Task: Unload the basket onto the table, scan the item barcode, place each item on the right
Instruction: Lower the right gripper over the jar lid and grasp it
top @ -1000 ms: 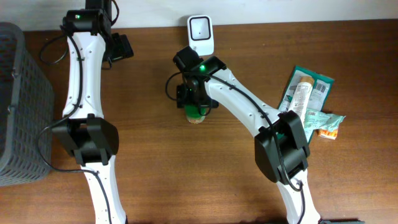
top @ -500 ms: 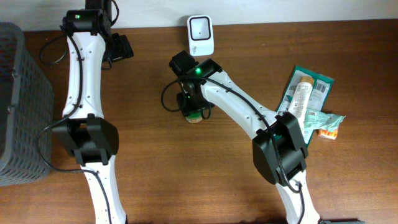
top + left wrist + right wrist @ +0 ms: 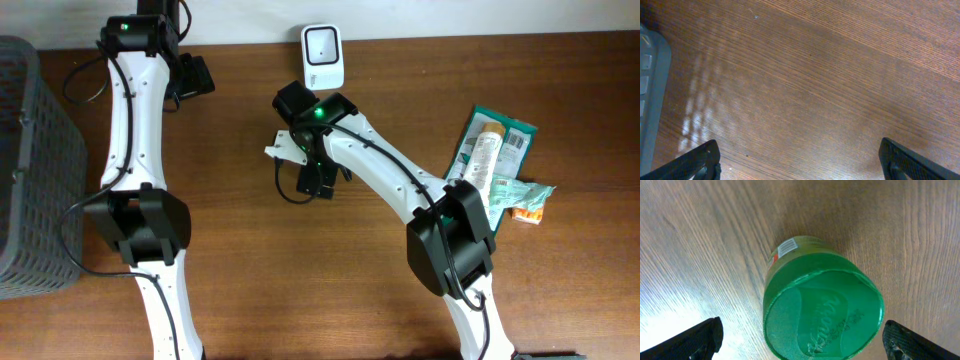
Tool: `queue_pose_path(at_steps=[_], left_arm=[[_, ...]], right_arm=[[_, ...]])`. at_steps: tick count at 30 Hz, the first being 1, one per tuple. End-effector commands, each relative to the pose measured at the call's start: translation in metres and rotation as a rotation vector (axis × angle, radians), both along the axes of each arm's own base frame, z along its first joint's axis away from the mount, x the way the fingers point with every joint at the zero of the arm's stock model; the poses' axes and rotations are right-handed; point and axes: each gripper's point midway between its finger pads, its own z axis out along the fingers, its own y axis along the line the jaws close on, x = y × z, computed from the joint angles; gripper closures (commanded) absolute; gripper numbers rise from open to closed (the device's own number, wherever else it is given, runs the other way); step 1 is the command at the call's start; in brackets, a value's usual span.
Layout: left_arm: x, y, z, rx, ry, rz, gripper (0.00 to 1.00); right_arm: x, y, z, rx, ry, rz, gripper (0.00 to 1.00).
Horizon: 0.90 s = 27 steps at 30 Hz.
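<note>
With its jaws spread wide, the right gripper (image 3: pixel 801 327) hovered over the green-lidded jar (image 3: pixel 822 312) standing on the table (image 3: pixel 690 230) near the barcode scanner (image 3: pixel 323 55); a square grasp leaving the label (image 3: pixel 786 249) exposed seemed best.

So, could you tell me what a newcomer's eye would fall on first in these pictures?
The green-lidded jar fills the right wrist view, standing lid up on the table between the open fingers of the right gripper. Next comes the white scanner at the table's far edge, just beyond that arm. Last is the heap of packets off to the right.
</note>
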Motion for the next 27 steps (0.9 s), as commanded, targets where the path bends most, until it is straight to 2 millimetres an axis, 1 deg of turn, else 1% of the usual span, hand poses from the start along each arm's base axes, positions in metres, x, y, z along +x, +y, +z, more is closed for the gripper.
queue_pose_path(at_steps=[1,3,4,5,7,8,10,11,13,14,15,16,19,22,24,25,27], left_arm=[[0.000,0.006,0.004,0.017,-0.008,0.010,0.01],[0.000,0.006,0.004,0.017,-0.008,0.010,0.01],[0.000,0.006,0.004,0.017,-0.008,0.010,0.01],[0.000,0.006,0.004,0.017,-0.008,0.010,0.01],[0.000,0.006,0.004,0.017,-0.009,0.010,0.01],[0.000,0.006,0.004,0.017,-0.008,0.010,0.01],[0.000,0.006,0.004,0.017,-0.008,0.010,0.01],[0.000,0.006,0.004,0.017,-0.008,0.010,0.01],[0.000,0.006,0.004,0.017,-0.008,0.010,0.01],[0.000,0.006,0.004,0.017,-0.008,0.010,0.01],[0.000,0.006,0.004,0.017,-0.008,0.010,0.01],[0.000,0.005,0.004,0.017,-0.008,0.009,0.01],[0.000,0.005,0.004,0.017,-0.008,0.009,0.01],[0.000,0.005,0.004,0.017,-0.008,0.009,0.01],[0.000,0.005,0.004,0.017,-0.008,0.009,0.01],[0.000,0.005,0.004,0.017,-0.008,0.009,0.01],[0.000,0.005,0.004,0.017,-0.008,0.009,0.01]], right_arm=[[0.010,0.005,0.036,0.113,-0.046,-0.304,0.02],[0.014,0.007,0.058,0.174,-0.058,-0.481,0.02],[0.017,0.011,0.064,0.211,-0.064,-0.539,0.02],[0.019,0.014,0.066,0.235,-0.066,-0.565,0.02],[0.012,0.029,0.060,0.294,0.007,-0.547,0.02],[0.013,0.030,0.058,0.298,0.008,-0.559,0.02],[0.029,0.014,0.049,0.293,-0.047,-0.723,0.02],[0.034,0.006,0.044,0.290,-0.057,-0.770,0.02],[0.040,-0.008,0.035,0.287,-0.045,-0.826,0.02],[0.040,-0.012,0.029,0.286,-0.024,-0.835,0.01],[0.037,-0.011,0.025,0.295,0.005,-0.833,0.02],[0.031,-0.003,0.021,0.322,0.053,-0.812,0.07],[0.028,0.001,0.017,0.327,0.065,-0.805,0.06],[0.022,0.007,0.009,0.333,0.097,-0.797,0.05],[0.022,0.007,0.004,0.328,0.101,-0.798,0.05],[0.022,0.007,0.004,0.328,0.101,-0.798,0.03],[0.022,0.008,0.003,0.328,0.102,-0.798,0.03]])
